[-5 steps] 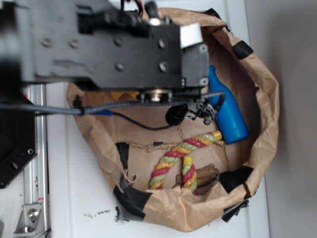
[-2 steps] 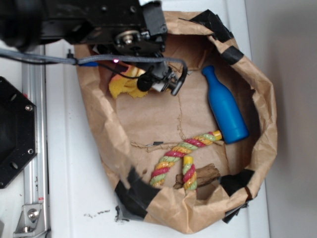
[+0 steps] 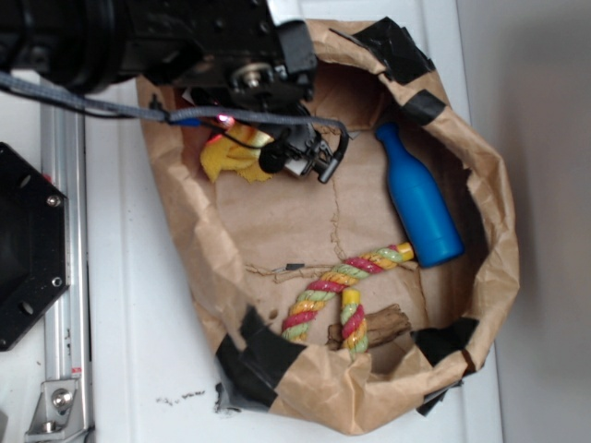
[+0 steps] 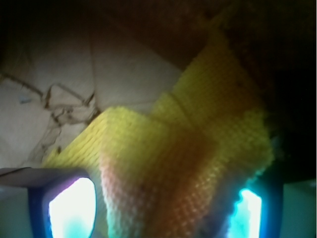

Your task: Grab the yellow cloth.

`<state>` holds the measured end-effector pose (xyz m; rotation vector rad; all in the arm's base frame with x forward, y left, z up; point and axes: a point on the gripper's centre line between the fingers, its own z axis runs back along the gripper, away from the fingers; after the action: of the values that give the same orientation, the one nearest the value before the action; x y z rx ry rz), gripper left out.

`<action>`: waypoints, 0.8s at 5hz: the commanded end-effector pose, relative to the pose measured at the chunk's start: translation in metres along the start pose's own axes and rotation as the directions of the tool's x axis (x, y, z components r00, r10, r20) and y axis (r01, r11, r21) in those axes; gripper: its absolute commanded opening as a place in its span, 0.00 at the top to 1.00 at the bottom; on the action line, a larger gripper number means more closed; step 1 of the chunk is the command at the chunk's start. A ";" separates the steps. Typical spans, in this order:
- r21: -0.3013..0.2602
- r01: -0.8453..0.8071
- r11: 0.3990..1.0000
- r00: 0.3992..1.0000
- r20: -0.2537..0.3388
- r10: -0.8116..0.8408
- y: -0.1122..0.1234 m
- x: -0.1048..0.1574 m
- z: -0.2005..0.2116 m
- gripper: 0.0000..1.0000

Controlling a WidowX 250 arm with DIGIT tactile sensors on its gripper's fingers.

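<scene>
Two views covered the moment. From above, a crumpled brown paper bag (image 3: 489, 231) patched with black tape lay open on the white desk (image 3: 129, 351), and the black arm (image 3: 157, 41) reached in over its upper left rim. The hand (image 3: 297, 159) sat low inside the bag at the upper left, right beside the yellow cloth (image 3: 231, 157), which lay bunched against the left paper wall with part of it hidden under the arm. A grey cable (image 3: 111, 101) trailed across from the left edge to the hand.

Further right, well apart from the cloth, a blue bottle (image 3: 420, 198) lay on its side with its neck pointing toward the top of the view. Below it, a braided rope (image 3: 337, 291) in pink, green and yellow curled along the bag floor, its yellow end just beside the bottle's base (whether touching could not be told). A brown piece of wood (image 3: 383, 325) lay against the rope's lower loop.

The wrist view showed the cloth (image 4: 183, 163) filling most of the picture, its woven texture folded and creased, over the brown paper floor (image 4: 59, 74). Both fingers (image 4: 72, 208) stood at the bottom corners, set wide with the cloth between them, and whether they pressed on it could not be told
</scene>
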<state>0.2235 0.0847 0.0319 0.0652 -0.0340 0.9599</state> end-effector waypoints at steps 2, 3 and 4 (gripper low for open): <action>-0.050 0.098 0.994 0.995 0.014 -0.098 -0.024 -0.010 0.004 1.00; -0.075 0.123 0.990 0.992 0.008 -0.123 -0.024 -0.010 0.008 1.00; -0.089 0.184 0.979 0.983 0.023 -0.183 -0.028 -0.007 0.019 1.00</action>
<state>0.2388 0.0495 0.0351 0.0149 -0.0144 0.7915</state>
